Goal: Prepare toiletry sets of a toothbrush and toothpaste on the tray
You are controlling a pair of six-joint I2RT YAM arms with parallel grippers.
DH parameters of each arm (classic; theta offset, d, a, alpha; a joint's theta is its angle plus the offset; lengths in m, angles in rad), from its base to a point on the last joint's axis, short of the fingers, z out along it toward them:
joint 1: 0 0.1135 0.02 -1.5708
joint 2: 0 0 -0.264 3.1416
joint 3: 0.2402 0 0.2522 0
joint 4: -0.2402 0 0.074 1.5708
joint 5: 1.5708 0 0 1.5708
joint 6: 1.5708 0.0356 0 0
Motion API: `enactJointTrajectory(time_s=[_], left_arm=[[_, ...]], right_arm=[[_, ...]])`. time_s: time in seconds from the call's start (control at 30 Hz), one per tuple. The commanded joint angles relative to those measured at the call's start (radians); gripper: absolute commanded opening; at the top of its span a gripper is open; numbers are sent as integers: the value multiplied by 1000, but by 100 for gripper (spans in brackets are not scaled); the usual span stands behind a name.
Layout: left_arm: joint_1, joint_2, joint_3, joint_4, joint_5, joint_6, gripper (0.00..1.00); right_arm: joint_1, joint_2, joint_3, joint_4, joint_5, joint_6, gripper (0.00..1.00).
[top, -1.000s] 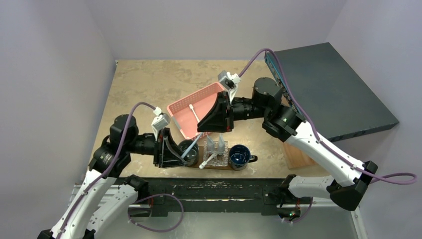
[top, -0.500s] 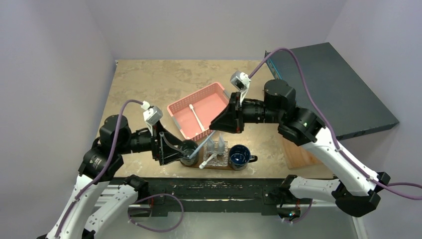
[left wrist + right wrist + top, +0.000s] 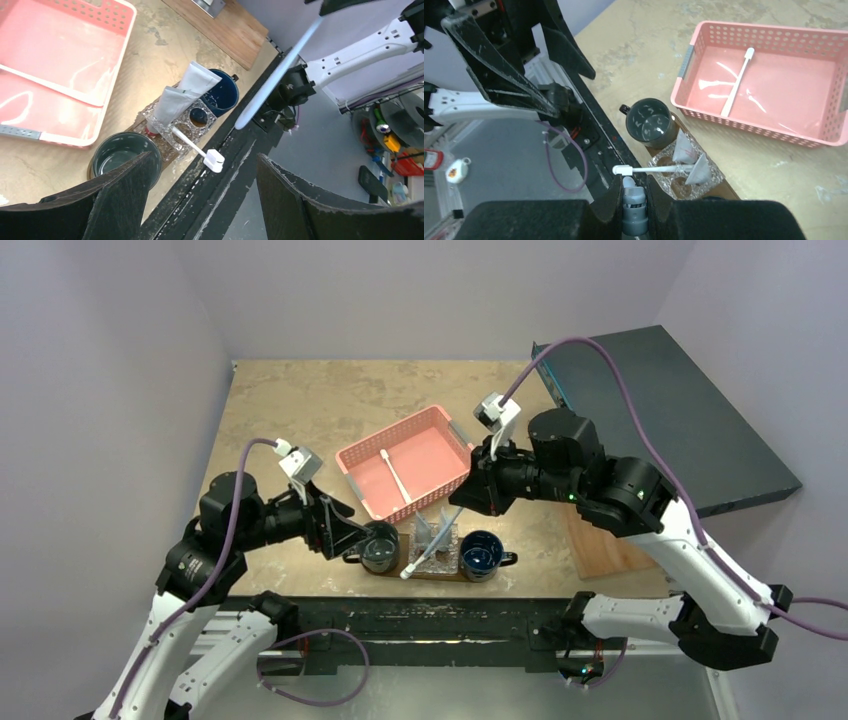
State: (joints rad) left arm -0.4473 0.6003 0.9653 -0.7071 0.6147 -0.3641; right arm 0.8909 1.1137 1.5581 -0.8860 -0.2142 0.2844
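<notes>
My right gripper (image 3: 466, 502) (image 3: 634, 184) is shut on a pale grey-blue toothbrush (image 3: 446, 524) (image 3: 278, 75) (image 3: 634, 207), which slants down over the tray (image 3: 447, 573) (image 3: 726, 188). On that dark brown tray stands a clear glass holder (image 3: 432, 552) with two toothpaste tubes (image 3: 427, 531) (image 3: 171, 103) (image 3: 700, 170) and a white toothbrush (image 3: 416, 564) (image 3: 192, 145) (image 3: 655, 170). My left gripper (image 3: 347, 534) (image 3: 202, 167) is open and holds nothing. It sits left of the dark green mug (image 3: 378, 549) (image 3: 120, 155).
A pink basket (image 3: 440, 420) (image 3: 127, 30) (image 3: 704, 107) behind the tray holds another white toothbrush (image 3: 392, 472) (image 3: 737, 82). A blue mug (image 3: 482, 553) (image 3: 223, 93) stands at the tray's right end. A paler wooden board (image 3: 600, 552) and a dark grey slab (image 3: 660, 420) lie to the right.
My left gripper has opened, let go of the grey-blue toothbrush and moved forward. My right gripper has pulled away to the right with that toothbrush in its grip.
</notes>
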Motion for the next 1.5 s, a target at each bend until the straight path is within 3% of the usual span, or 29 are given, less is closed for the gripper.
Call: enactJointTrajectory(time_s=[0.0, 0.43, 0.87, 1.47], left_arm=[[1, 2, 17, 15, -61, 31, 73], [1, -6, -36, 48, -184, 41, 72], [1, -71, -66, 15, -228, 62, 72], [1, -74, -66, 7, -218, 69, 71]], right_arm=[[119, 36, 81, -134, 203, 23, 0], [321, 92, 45, -193, 578, 177, 0], [448, 57, -101, -43, 811, 248, 0], [527, 50, -227, 17, 975, 314, 0]])
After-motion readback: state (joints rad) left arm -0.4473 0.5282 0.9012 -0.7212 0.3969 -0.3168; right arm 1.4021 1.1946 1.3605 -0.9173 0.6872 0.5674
